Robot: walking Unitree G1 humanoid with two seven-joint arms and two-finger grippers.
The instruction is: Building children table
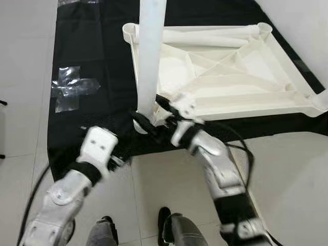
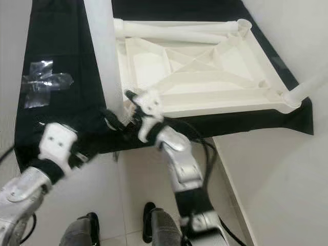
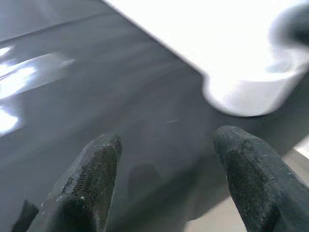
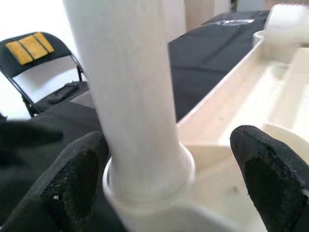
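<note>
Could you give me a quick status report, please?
Right hand open around upright white plastic table leg, seated in upturned white tabletop corner. Left hand open over black cloth. No obstruction.

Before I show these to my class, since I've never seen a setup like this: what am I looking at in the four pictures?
It is a walking robot with two silver arms. The two wide pictures come from cameras on its head, looking down; the two close ones come from its wrists. A white table top lies upside down on a black cloth on a table, with a loose leg resting in it. The right gripper, open, straddles an upright leg seated in a corner socket. The left gripper is open over the cloth.
</note>
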